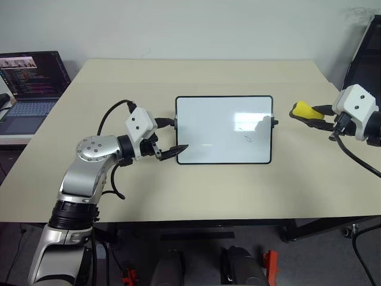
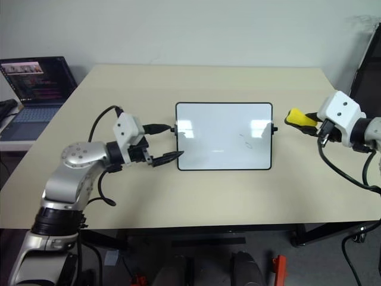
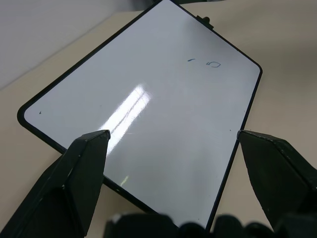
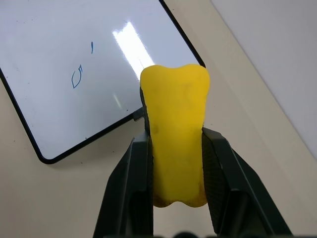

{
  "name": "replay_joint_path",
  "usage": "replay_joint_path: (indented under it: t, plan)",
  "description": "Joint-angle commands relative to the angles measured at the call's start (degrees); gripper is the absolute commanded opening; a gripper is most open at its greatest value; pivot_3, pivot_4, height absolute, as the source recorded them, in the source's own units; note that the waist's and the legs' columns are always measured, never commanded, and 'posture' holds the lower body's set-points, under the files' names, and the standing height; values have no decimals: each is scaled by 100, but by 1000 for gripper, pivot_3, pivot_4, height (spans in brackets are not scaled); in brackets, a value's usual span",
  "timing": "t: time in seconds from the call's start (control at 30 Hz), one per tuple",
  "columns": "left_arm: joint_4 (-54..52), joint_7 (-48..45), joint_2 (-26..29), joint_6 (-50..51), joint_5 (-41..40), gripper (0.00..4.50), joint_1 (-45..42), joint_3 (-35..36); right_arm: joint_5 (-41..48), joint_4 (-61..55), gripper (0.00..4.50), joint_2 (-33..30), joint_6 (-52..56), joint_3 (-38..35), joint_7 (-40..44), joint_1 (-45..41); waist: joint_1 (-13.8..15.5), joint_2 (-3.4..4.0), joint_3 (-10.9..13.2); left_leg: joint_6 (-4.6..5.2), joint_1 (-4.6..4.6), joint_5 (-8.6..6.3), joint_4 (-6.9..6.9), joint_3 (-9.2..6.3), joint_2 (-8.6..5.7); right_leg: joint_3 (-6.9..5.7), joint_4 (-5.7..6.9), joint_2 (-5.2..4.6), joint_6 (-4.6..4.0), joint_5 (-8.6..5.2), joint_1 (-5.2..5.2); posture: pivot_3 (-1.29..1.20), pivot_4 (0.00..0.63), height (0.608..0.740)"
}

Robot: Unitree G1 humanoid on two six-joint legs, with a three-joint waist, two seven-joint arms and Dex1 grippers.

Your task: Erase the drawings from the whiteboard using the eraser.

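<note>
- Left eye view: one beige counter (image 1: 196, 196) carries one whiteboard (image 1: 208, 119), lying flat near the counter's middle, long side running left to right, well clear of all four counter edges.
- Whiteboard: thin black frame, rounded corners, two small black side knobs, one on each short side.
- Drawings (image 1: 249, 139): two counted in the wrist views, one short stroke and one small closed loop, just beside each other. Both sit in the right half of the board, about midway between its middle and its right edge. Rest of the surface reads white, with glare patches.
- One eraser (image 4: 176, 139), yellow, gripped between the two black fingers of the right gripper (image 4: 176, 163); jaws clenched on its sides. It hangs above the counter just off the whiteboard's right edge, near the right knob, not touching the board.
- Left gripper (image 3: 173, 144): jaws released and spread wide, nothing between them. Its fingertips (image 1: 178, 149) are at the whiteboard's front left corner; whether they touch the frame cannot be told.
- One laptop (image 1: 30, 83), screen lit, stands on a separate surface off the counter's far left corner.
</note>
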Motion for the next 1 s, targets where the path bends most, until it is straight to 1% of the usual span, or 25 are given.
replay_joint_path:
  t: [0.03, 0.23, 0.33, 0.4, 0.47, 0.6, 0.73, 0.8, 1.0]
  plan:
    - [-83, 21, 18, -107, 20, 4500, -132, 45, 40, -92, 976, -40, -29, -61, 0, -163, 0, 0, 0, 0, 0, 0, 0, 0, 0, 0, 0, 0, 0, 0, 0, 0, 150, 740]
    - [-86, 29, 1, -88, 25, 4500, -145, 33, 118, -217, 976, 8, 72, -57, 6, -239, -1, 0, 0, 0, 0, 0, 0, 0, 0, 0, 0, 0, -3, 2, 0, 0, 150, 740]
    - [-104, 22, 8, -68, 77, 4500, -173, -28, 209, -573, 976, 142, 236, 79, 70, -316, -8, 0, 0, 0, 1, 0, 1, 1, 0, 1, 2, 0, -3, 2, 0, 0, 150, 740]
    - [-166, 39, -17, 26, 116, 4500, -203, -116, 209, -1091, 976, 373, 401, 416, 106, -292, -10, 0, 0, 0, 1, 0, 1, -2, 1, -1, 3, 1, -3, 1, 0, 0, 150, 740]
    - [-173, 77, -39, 77, 215, 4500, -269, -241, -17, -1372, 976, 594, 449, 787, 25, -318, -14, 0, 0, 0, 3, 0, 0, -3, 3, 0, 5, 4, 0, 0, 1, 0, 150, 740]
    - [-214, 152, -40, 304, 407, 4500, -472, -477, -612, -1142, 976, 905, 307, 1253, -309, -575, 7, 0, 0, -1, -1, 0, 7, -4, -1, 0, 5, 3, 3, 1, 1, 0, 150, 740]
    - [-439, 234, -23, 614, 463, 4500, -632, -577, -892, -982, 976, 903, 237, 1375, -399, -616, 33, 0, 0, -1, -7, 0, 7, -9, -3, -6, 1, 0, -1, 5, 0, 0, 150, 740]
    - [-575, 242, -23, 702, 449, 4500, -656, -585, -1042, -850, 976, 917, 179, 1412, -453, -679, 26, 0, 0, 0, -9, 0, 6, -10, -3, -8, 0, 0, -20, 15, -1, 0, 150, 740]
    - [-722, 242, 0, 902, 492, 4500, -668, -674, -1634, -159, 976, 1082, -113, 1694, -724, -1132, -22, 0, 0, 0, -4, 0, 6, -7, -2, -5, 4, 1, -20, 14, -2, 0, 150, 740]
